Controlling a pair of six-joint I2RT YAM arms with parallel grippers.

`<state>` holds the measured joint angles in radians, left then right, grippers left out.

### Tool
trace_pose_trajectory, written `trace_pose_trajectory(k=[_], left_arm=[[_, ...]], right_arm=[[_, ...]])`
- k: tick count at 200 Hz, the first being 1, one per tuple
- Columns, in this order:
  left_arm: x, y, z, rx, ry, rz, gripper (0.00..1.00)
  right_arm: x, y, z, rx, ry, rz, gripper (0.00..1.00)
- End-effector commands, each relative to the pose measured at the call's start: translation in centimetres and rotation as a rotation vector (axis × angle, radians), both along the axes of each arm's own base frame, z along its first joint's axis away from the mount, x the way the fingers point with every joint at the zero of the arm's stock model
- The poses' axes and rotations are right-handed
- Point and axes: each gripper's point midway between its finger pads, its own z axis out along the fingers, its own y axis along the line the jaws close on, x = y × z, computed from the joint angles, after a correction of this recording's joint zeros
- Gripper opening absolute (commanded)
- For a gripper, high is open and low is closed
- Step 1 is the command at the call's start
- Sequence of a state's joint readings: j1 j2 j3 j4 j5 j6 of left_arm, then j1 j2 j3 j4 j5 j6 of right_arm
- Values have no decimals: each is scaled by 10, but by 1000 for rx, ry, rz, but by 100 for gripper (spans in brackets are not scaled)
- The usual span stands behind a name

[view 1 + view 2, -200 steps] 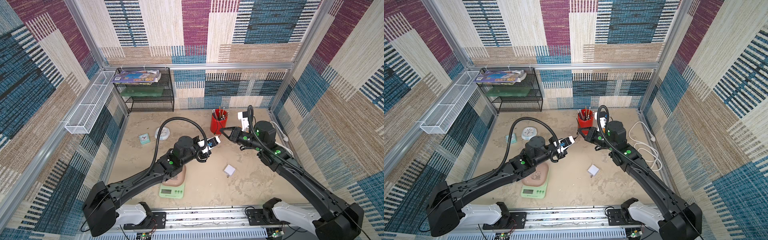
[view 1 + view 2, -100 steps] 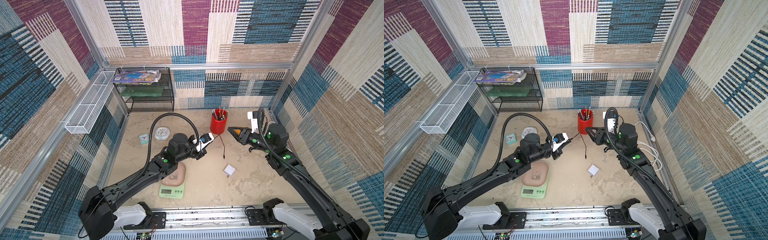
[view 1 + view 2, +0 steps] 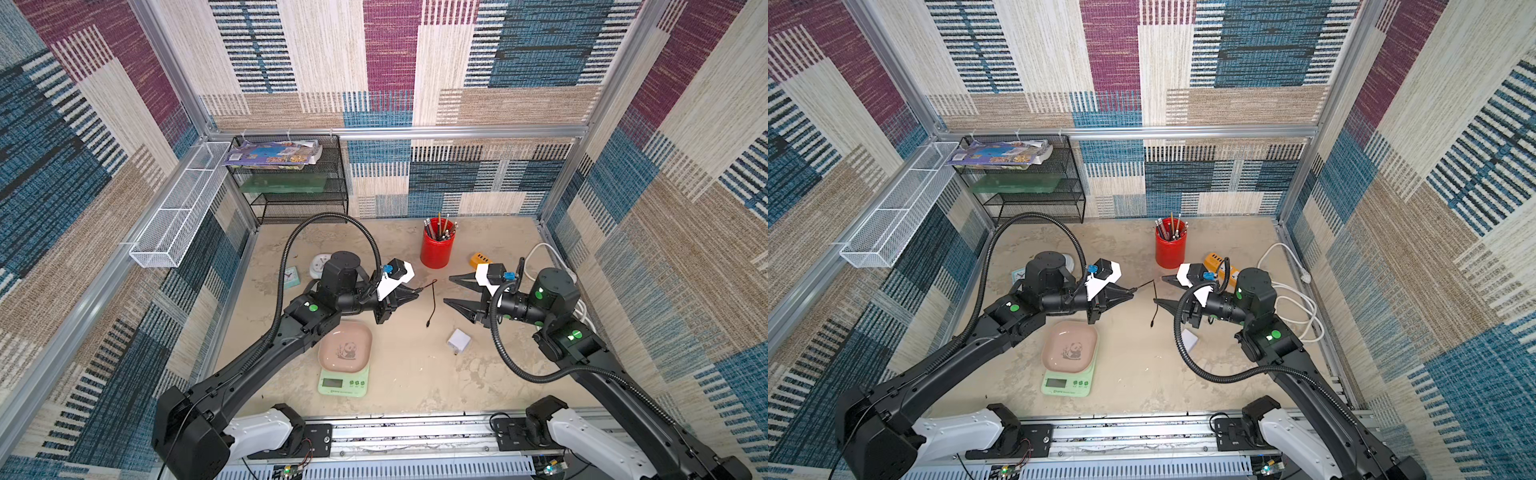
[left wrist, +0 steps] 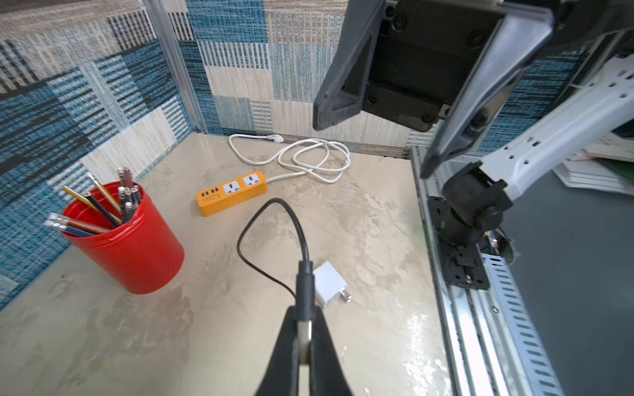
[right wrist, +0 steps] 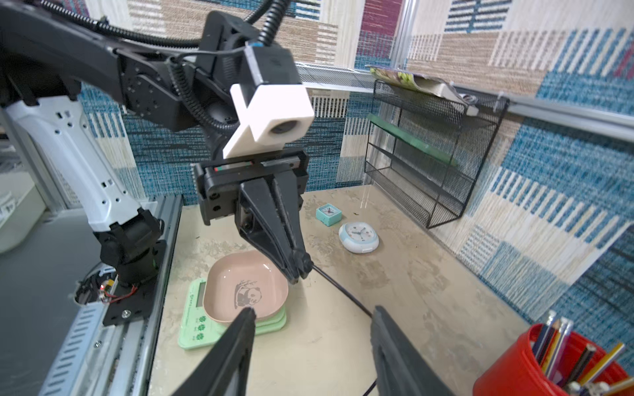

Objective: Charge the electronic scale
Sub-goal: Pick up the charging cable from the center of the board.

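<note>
Over the beige tabletop (image 3: 407, 374), left pincer (image 3: 417, 296) grips black cable (image 3: 434, 299), right pincer (image 3: 448, 289) stands wide apart.

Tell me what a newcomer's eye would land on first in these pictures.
Mid-table, the black left gripper pinches the plug of a thin black cable, which droops in front of the open right gripper facing it. Nearer the front edge sits the mint-green electronic scale, topped by a pink panda-print tray. Toward the back stands a bright red cup of pencils.
</note>
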<state>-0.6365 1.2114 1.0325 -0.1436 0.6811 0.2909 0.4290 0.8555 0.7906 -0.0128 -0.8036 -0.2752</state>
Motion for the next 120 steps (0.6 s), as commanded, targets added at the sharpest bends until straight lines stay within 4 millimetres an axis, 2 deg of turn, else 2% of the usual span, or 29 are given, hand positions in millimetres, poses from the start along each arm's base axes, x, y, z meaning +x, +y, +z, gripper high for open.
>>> trace_pose_trajectory(k=[1,85,103,120], left_arm=[[-19,0,-1,1,55,-92,8],[-23,-2,3,-15,57,-122,8],[-23,-2,3,-16,55,-121,8],[-23,-2,3,-16,56,-123,8]], right_arm=[[-6,9,5,-50,-184,68,57],[-1,38,-10,-106,-77,175,55],[-2,41,-11,-109,-71,188,52],[0,43,-13,-115,-59,194,43]])
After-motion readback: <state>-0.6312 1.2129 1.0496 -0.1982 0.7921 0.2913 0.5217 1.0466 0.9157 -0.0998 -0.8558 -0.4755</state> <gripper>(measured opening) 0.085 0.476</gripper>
